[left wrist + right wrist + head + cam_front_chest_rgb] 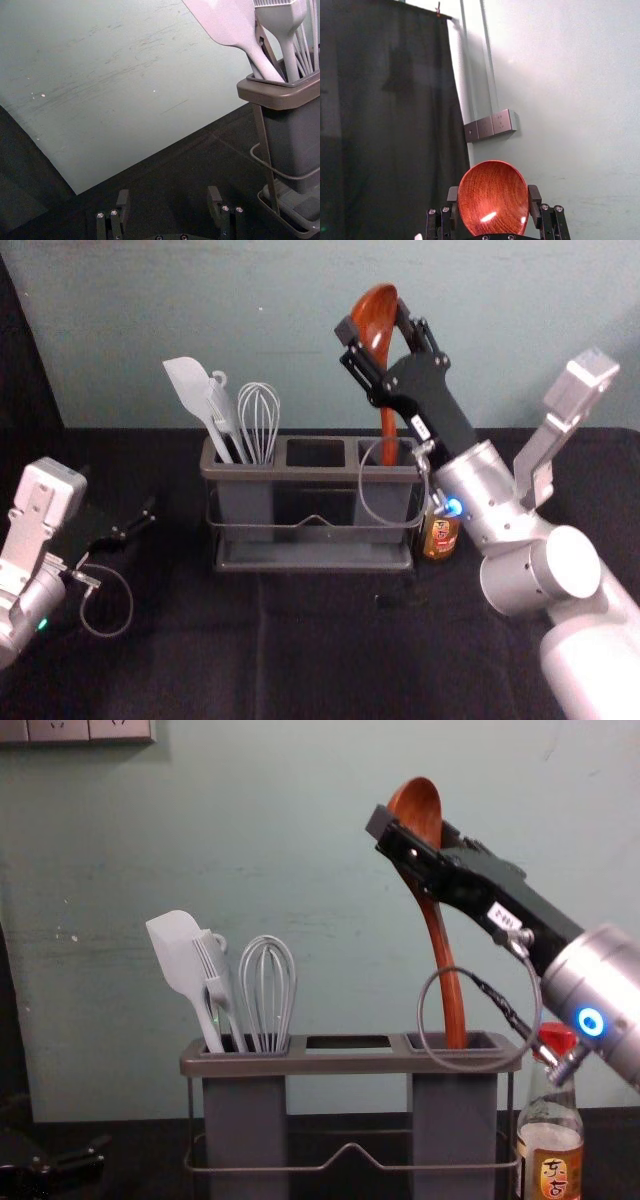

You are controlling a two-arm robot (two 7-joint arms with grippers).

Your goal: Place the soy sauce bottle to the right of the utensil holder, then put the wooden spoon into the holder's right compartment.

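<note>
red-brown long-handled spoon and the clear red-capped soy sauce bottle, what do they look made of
The spoon looks like wood with a glossy, probably lacquered finish: fine grain lines cross its bowl, with a bright glint on them. The bottle seems smooth glass, see-through above its label, though clear plastic is possible.

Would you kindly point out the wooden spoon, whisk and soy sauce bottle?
Wooden spoon (492,197), right wrist view, its bowl.
Whisk (268,995), chest view, its wires.
Soy sauce bottle (556,1174), chest view, its label.
</note>
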